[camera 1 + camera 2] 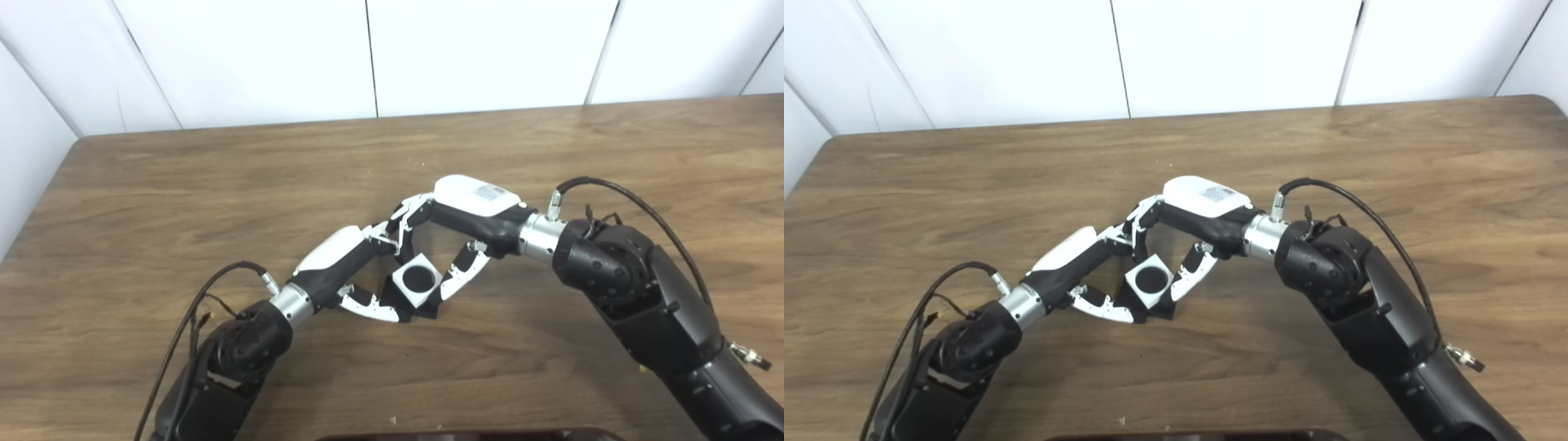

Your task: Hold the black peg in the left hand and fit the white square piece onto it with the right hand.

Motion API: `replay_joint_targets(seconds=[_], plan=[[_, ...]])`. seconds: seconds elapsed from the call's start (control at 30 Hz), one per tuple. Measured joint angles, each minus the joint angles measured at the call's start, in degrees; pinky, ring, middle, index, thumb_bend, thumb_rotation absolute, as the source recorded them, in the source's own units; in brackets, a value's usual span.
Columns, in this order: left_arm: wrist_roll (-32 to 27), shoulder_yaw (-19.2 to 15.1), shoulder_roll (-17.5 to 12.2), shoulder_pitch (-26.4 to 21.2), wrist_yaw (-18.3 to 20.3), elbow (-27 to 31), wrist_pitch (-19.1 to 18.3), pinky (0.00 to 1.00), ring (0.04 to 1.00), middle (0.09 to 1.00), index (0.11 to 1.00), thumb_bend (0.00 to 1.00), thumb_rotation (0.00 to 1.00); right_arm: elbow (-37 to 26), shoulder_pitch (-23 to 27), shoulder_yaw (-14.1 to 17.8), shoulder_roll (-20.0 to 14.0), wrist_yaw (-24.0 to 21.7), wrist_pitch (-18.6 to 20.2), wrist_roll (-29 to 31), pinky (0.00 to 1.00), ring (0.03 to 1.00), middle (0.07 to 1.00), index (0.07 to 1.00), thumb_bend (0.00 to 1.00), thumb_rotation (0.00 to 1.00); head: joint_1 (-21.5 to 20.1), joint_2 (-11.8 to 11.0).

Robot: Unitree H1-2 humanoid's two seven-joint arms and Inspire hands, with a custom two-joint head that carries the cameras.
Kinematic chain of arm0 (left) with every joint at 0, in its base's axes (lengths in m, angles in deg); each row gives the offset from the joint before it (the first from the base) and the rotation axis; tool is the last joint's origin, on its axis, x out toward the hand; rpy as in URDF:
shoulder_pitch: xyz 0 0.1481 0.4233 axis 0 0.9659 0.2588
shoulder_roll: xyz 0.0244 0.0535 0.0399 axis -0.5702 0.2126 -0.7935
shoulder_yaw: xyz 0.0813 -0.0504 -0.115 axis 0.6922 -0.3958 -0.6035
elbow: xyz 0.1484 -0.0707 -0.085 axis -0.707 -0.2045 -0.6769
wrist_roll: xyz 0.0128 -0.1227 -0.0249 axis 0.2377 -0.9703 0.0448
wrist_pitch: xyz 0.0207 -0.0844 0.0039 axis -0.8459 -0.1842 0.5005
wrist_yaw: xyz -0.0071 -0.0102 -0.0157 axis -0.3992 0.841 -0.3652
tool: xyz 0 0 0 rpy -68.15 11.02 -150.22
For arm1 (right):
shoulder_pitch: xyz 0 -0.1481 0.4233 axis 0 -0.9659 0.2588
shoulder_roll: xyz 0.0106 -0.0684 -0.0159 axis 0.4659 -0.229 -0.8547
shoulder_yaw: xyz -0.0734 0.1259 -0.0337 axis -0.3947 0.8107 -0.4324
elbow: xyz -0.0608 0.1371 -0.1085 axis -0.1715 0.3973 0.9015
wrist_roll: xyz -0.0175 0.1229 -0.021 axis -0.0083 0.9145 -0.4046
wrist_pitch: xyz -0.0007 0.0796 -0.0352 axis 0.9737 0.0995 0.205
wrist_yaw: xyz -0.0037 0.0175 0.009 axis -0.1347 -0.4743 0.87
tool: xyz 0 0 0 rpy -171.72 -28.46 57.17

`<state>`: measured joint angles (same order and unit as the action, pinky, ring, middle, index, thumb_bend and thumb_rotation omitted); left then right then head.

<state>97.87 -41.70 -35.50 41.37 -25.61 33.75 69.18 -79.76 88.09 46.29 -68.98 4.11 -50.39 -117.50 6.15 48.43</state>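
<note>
Dark edge: a dark, rounded object lies along the near edge of both views, cut off by the frame; I cannot tell what it is.
Table: brown wood grain, running to a white panelled wall at the far side.
Left hand: comes in from the near left and reaches toward the middle of the table. Its thumb lies along the near left side of the black base, its fingers reach round the far side, closed on the peg.
Black peg: only its dark base shows clearly, on the table below the white piece; a dark round shape fills the piece's hole.
White square piece: at the middle of the table between the two hands, tilted, sitting over the black peg with its round opening facing up.
Right hand: comes in from the near right. Its thumb presses the right side of the white piece and its fingers curl over the far side, pinching it.
Fingertips: those of both hands meet just beyond the piece.
Cables: black, looping from each wrist.
</note>
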Motion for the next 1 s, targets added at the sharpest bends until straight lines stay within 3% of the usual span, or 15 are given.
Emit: replay_joint_targets(seconds=[0.27, 0.3, 0.37, 0.5, 1.0], plan=[[0.0, 0.1, 0.1, 0.0, 0.0, 0.0, -0.1, 1.00, 1.000, 0.988, 0.491, 0.52, 0.07, 0.0, -0.2, 0.0, 0.0, 0.0, 0.0, -0.5, 0.83, 0.865, 0.788, 0.485, 0.52, 0.14, -0.1, 0.0], [0.0, 0.1, 0.1, 0.0, 0.0, 0.0, -0.2, 1.00, 1.000, 0.988, 0.491, 0.52, 0.07, 0.0, -0.2, 0.0, 0.0, 0.0, 0.0, -0.4, 0.84, 0.874, 0.799, 0.522, 0.57, 0.18, -0.1, 0.0], [0.0, 0.1, 0.1, 0.0, 0.0, 0.0, -0.2, 1.00, 1.000, 0.988, 0.492, 0.52, 0.07, -0.2, -0.2, -0.1, -0.1, -0.3, 0.2, -0.5, 0.89, 0.905, 0.840, 0.672, 0.78, 0.32, -0.2, 0.0], [0.0, 0.1, 0.1, 0.0, 0.0, 0.0, -0.1, 1.00, 1.000, 0.980, 0.492, 0.52, 0.07, -0.9, -0.1, -0.8, -0.7, -3.8, 2.6, -0.9, 0.90, 0.913, 0.867, 0.778, 0.91, 0.41, -0.1, 0.1], [0.0, 0.1, 0.1, 0.0, 0.0, 0.0, -0.2, 1.00, 1.000, 0.988, 0.491, 0.52, 0.07, -1.6, -0.1, -0.6, -0.9, -5.4, 4.4, -1.2, 0.89, 0.911, 0.879, 0.788, 0.91, 0.38, -0.3, -0.1]])
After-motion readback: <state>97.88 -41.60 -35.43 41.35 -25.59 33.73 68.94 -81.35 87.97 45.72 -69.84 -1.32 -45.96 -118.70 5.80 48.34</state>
